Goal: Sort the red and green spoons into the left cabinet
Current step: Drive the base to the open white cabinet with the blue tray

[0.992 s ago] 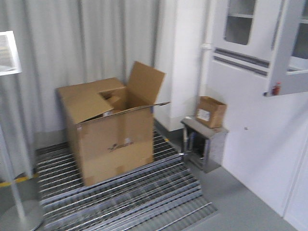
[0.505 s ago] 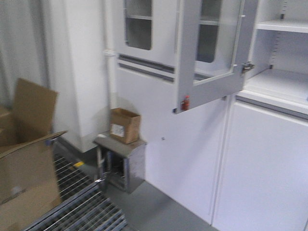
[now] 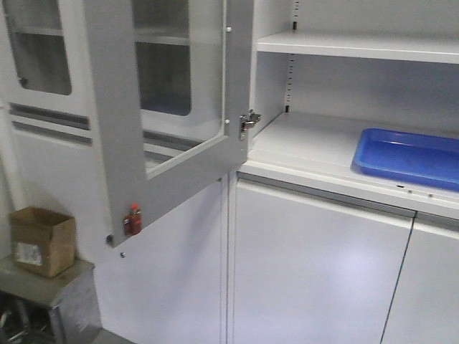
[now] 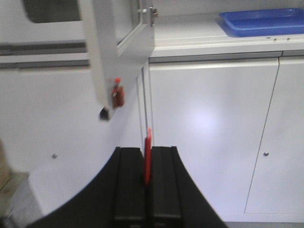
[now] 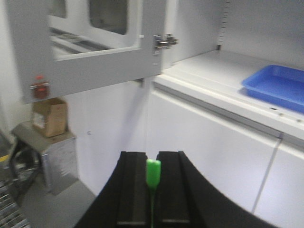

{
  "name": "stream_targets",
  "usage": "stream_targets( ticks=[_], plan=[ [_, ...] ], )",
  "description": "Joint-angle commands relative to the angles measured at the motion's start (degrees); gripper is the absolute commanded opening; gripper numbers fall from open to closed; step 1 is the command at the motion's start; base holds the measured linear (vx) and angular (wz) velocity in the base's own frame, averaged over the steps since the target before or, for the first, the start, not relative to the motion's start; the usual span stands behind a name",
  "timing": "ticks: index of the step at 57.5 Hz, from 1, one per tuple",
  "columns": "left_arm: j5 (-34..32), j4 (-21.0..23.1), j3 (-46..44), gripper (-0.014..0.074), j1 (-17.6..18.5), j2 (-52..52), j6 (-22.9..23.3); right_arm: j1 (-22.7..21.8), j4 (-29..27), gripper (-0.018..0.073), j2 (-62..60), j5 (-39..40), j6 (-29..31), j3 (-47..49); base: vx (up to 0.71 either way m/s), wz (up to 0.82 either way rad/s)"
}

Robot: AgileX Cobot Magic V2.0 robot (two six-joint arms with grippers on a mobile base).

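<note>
two spoons (image 4: 148, 159) (image 5: 153, 172), one tray (image 3: 409, 154), one box (image 3: 41, 240)

Open cabinet door (image 3: 115, 143) jutting out left, cabinet shelf (image 3: 301, 147) bare beside it, blue tray (image 3: 409, 154) at right

Pretty plain room. Most of the view is a pale grey metal cabinet (image 3: 308, 244), and its flat lower doors have a soft glare of light on them. Up top, one glass-paned door (image 3: 172, 122) hangs wide open. There's a little red thing (image 3: 132, 220) near its bottom corner, can't tell what it is. Past the open door you can see an upper shelf (image 3: 358, 46) and a slotted upright (image 3: 290, 79) at the back. Down at the left, a cardboard box (image 3: 41, 240) sits on a metal stand (image 3: 50, 287) right by the cabinet front. The floor (image 5: 71, 206) is plain grey.
</note>
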State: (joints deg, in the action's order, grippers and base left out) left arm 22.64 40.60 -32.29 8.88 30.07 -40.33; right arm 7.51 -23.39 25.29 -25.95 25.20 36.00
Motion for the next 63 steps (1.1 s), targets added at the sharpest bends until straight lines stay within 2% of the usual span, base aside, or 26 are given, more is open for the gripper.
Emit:
stream_targets(
  ticks=[1, 40, 63],
  plan=[
    [-3.54, 1.47, -1.63, -0.0001, 0.27, 0.13, 0.48, -0.29, -0.65, -0.0003, 0.54, 4.34, -0.01, 1.61, 0.43, -0.50],
    [-3.60, 1.47, -1.63, -0.0001, 0.27, 0.13, 0.48, -0.29, -0.65, -0.0003, 0.54, 4.34, -0.01, 1.61, 0.38, -0.57],
    [-3.52, 1.47, -1.63, -0.0001, 0.27, 0.13, 0.48, -0.29, -0.65, -0.0003, 0.54, 4.34, -0.01, 1.61, 0.33, -0.30]
  ],
)
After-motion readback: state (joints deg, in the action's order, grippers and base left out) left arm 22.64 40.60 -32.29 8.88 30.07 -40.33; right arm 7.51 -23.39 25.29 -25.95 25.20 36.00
